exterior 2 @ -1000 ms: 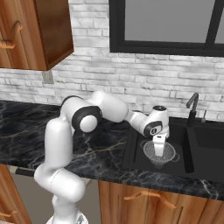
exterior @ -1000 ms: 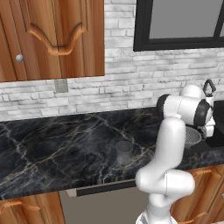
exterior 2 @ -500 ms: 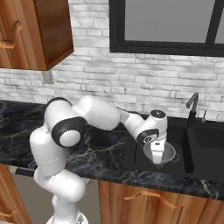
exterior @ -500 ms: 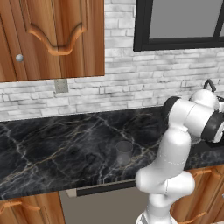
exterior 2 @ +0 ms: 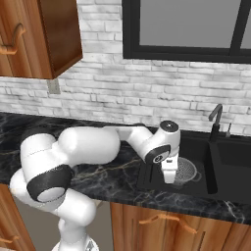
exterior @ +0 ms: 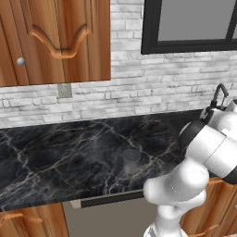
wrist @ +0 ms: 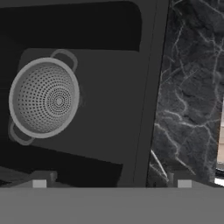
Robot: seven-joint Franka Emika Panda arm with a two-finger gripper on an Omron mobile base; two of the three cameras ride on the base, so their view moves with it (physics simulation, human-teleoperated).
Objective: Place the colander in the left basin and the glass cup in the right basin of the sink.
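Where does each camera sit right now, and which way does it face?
Left base view: behind the arm, left; faces the counter with the glass cup; elbow at right.
Right base view: behind, right; faces the sink; whole arm, gripper beside the colander.
Hand view: on the hand, looking down into the left basin.
Right base and hand views share the colander.

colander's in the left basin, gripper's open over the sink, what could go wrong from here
1. The small translucent grey glass cup stands on the black marble counter, far from the open gripper; a hasty, off-centre grasp might tip it.
2. Carrying it to the right basin passes the silvery mesh colander and black curved faucet, so a low sweep may clip either.
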